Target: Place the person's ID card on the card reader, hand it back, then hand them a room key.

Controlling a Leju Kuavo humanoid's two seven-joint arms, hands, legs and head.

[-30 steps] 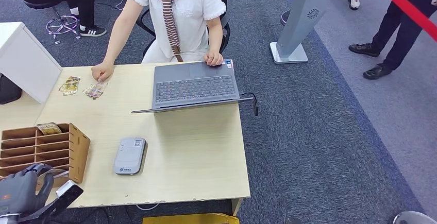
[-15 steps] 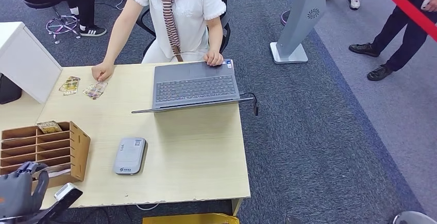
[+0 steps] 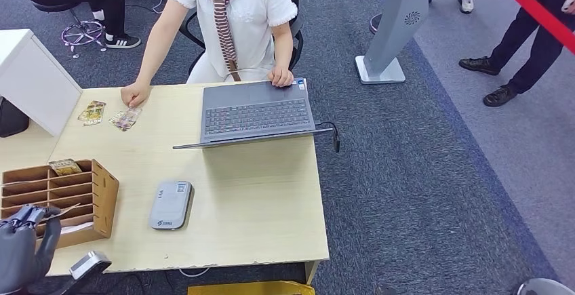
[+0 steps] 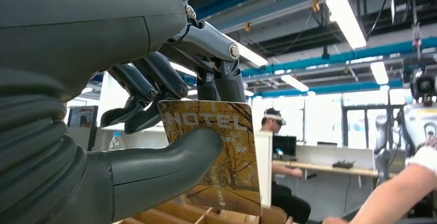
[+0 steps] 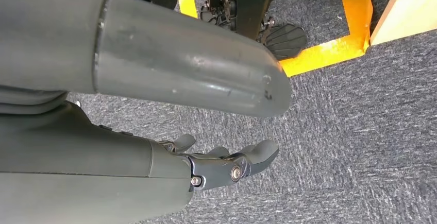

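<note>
Counter of pale wood carries the open grey laptop, brown slotted card rack and grey card reader. Near left, left hand pinches a golden "HOTEL" key card, lifted for handover; right hand hangs loosely spread, holding nothing.

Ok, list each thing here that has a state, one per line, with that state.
Left hand: thumb and fingers pinch a HOTEL room key.
Room key: held upright above the wooden organizer.
Right hand: holds nothing, hangs over carpet.
Laptop: open.
Card reader: nothing on it.
Wooden organizer: one card in its far slot.
</note>
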